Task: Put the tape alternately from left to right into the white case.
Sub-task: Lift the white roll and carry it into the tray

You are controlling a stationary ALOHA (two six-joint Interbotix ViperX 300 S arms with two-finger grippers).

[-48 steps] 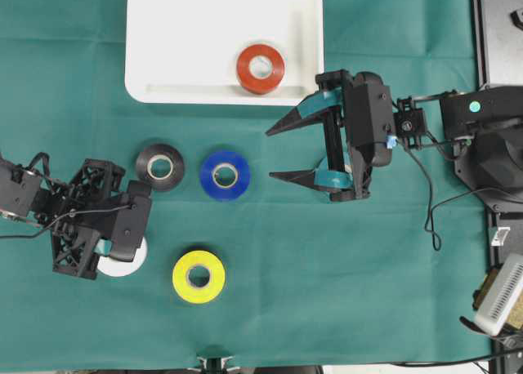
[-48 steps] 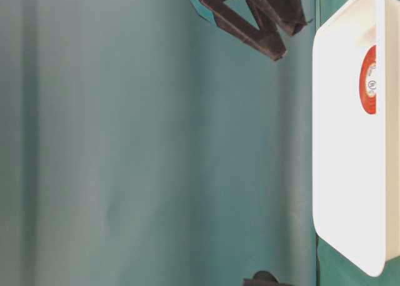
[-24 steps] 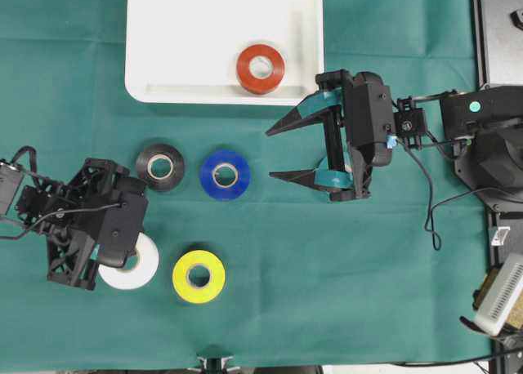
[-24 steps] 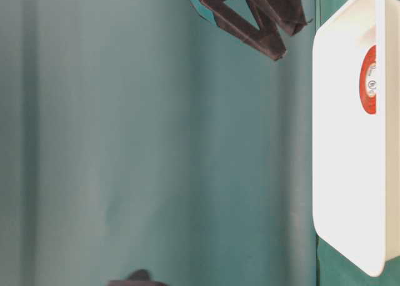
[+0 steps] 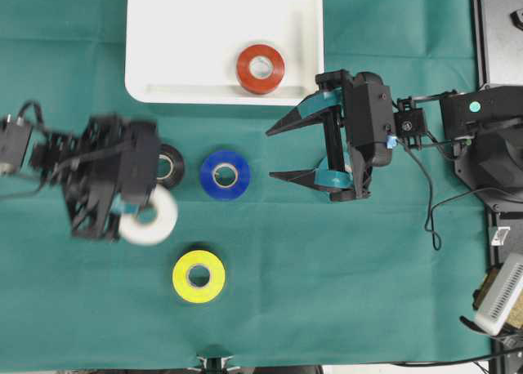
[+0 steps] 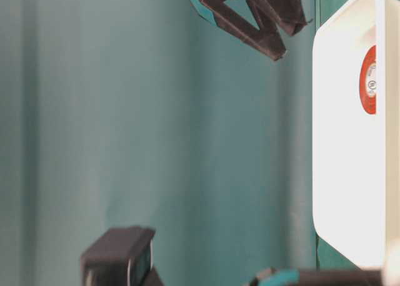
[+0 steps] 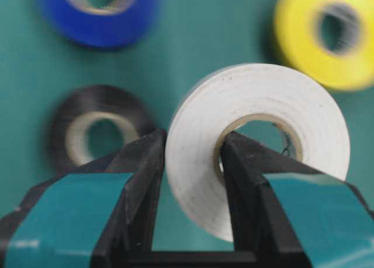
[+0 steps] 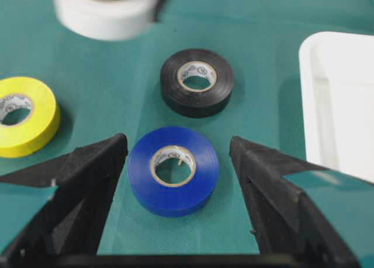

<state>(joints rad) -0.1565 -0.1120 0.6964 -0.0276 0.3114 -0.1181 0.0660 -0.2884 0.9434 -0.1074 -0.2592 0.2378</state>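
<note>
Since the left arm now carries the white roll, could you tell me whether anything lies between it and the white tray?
The left gripper holds the white roll raised. The black roll lies on the cloth between it and the white tray, low enough to pass over, probably. Only the red roll sits inside.

A plain dark-green cloth covers the table, and the white case on it holds a red roll with a pale core. The left gripper, black with teal bands, pinches a white roll; beyond its tips lie black, blue and yellow rolls. The right gripper is likewise black with teal bands.
</note>
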